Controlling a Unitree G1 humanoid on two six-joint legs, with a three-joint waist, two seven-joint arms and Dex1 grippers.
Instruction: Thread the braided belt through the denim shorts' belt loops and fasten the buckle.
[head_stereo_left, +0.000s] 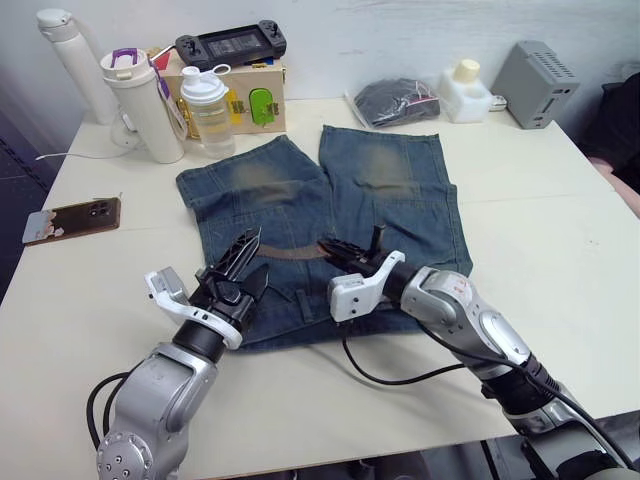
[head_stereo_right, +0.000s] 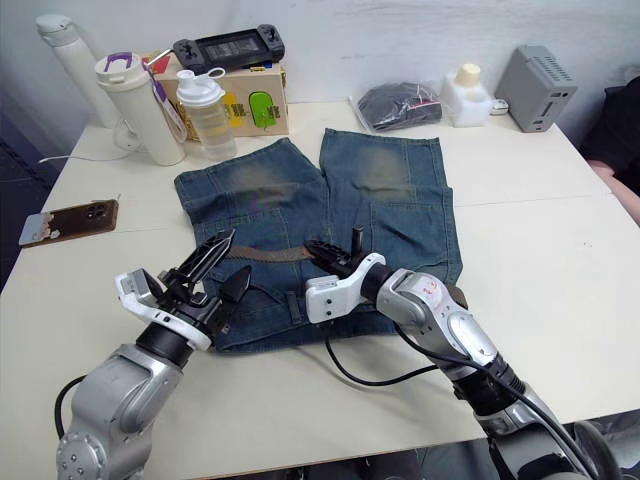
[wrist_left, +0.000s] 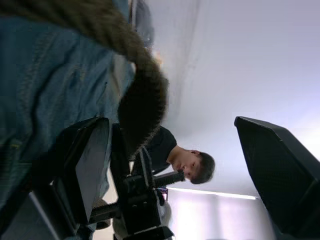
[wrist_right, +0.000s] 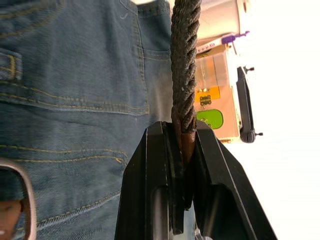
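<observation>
Left eye view: denim shorts (head_stereo_left: 325, 235) flat on the white table (head_stereo_left: 540, 240), legs pointing away from the robot, waistband at the near edge; braided belt (head_stereo_left: 290, 252) lies across the shorts as a brown strip running between the two grippers; left gripper (head_stereo_left: 245, 262) over the shorts' left part, fingers spread apart, belt's middle just beside its tips; right gripper (head_stereo_left: 345, 250) over the middle of the shorts, pinched on the belt's end; black cable (head_stereo_left: 385, 375) loops on the table under the right arm; phone (head_stereo_left: 72, 220) lies well apart near the left edge; bottles, a box and a grey device stand along the far edge.

Right eye view: same layout; belt strip spans from left gripper's tips to right gripper; one belt loop (head_stereo_right: 295, 303) visible near the waistband, between the grippers, no belt in it.

Left wrist view: left fingers (wrist_left: 90, 160) wide apart; belt hangs in front of and just above one finger, not gripped; denim behind it; right gripper's black parts show beyond; a person in the background.

Right wrist view: right fingers (wrist_right: 160, 175) clamped on the belt's tan tip, dark braid running straight out from them over the denim; buckle (wrist_right: 20, 195), a silver frame, lies on the denim beside the gripper, apart from it.
</observation>
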